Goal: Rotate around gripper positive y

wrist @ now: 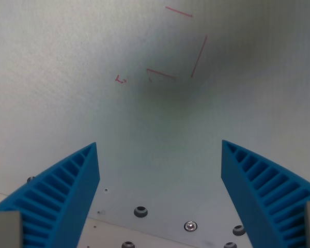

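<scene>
My gripper is open and empty, with its two blue ribbed fingers spread wide at the wrist view's lower left and lower right. Between and beyond them lies a pale white surface. Thin red drawn lines form parts of a rectangle on that surface near the top, with a small red mark to their left. Nothing is held.
A panel edge with several dark screws and holes runs along the bottom between the fingers. A soft dark shadow falls on the surface under the red lines.
</scene>
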`<action>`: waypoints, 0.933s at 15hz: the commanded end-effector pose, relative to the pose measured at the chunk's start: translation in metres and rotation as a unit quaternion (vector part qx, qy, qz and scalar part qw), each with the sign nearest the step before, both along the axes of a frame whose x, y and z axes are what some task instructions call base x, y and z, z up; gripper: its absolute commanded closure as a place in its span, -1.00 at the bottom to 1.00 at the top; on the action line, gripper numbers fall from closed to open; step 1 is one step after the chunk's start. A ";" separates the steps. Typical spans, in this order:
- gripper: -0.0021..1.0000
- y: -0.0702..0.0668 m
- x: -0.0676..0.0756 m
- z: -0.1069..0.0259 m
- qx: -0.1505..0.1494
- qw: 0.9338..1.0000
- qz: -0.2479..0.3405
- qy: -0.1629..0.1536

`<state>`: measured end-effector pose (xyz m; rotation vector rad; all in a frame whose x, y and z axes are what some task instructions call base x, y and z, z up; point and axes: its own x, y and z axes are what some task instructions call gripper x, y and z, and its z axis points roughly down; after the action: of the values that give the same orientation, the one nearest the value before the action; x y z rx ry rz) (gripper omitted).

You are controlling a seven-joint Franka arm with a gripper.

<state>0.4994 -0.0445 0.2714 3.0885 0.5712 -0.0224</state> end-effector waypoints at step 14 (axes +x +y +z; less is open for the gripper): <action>-1.00 0.000 0.000 0.002 0.029 0.997 0.000 -0.078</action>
<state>0.5052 -0.0443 0.2736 3.0870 0.5652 0.0216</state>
